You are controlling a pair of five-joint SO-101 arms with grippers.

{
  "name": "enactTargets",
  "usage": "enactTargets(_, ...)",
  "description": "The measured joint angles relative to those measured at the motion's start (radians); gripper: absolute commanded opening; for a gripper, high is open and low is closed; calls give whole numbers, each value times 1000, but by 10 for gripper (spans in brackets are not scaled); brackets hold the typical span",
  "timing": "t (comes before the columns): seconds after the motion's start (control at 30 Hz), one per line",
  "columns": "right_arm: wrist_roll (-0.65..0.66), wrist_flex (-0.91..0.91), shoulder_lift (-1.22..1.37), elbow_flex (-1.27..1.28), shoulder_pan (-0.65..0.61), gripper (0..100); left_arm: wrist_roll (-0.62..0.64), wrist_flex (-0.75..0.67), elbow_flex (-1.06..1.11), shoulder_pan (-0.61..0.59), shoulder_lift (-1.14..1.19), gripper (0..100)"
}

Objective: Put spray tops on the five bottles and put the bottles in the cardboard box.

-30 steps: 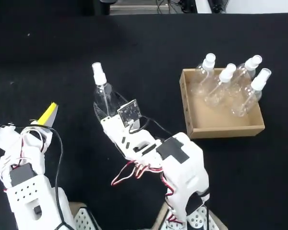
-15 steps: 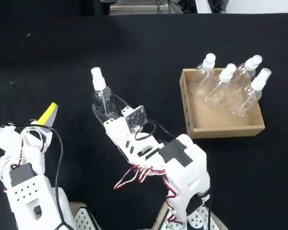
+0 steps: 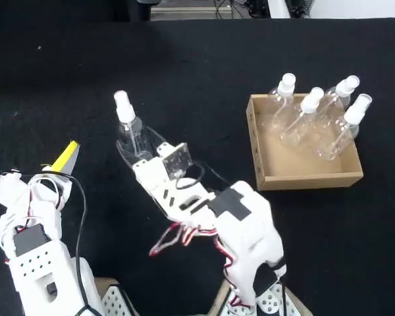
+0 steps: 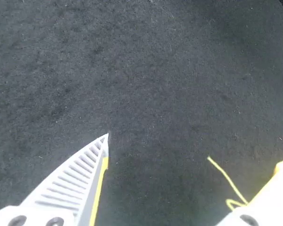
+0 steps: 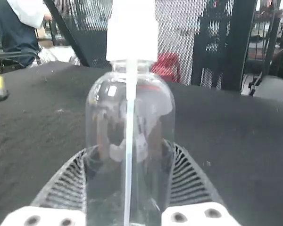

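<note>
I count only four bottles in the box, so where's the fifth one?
In the high view the fifth bottle, spray top on, is held upright in the right gripper, over the black table to the left of the cardboard box.

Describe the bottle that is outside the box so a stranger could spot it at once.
On the black table, find the cardboard box holding four capped bottles at the right of the high view. Toward the table's middle, apart from the box, is a clear bottle with a white spray top. It alone is gripped in the right claw.
</note>
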Motion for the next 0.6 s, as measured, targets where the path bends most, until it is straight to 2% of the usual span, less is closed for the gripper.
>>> enactTargets(0.2, 41, 40, 115, -259, 2, 12, 0, 0, 0, 2, 0, 489)
enactTargets(0.37, 43, 0, 178, -281, -14, 14, 0, 0, -2, -38, 0, 470)
enactTargets(0.47, 63, -5, 186, -281, -15, 15, 0, 0, -29, -132, 0, 391)
enactTargets(0.6, 140, -3, 222, -302, -18, 16, 5, 0, -75, -321, 0, 283)
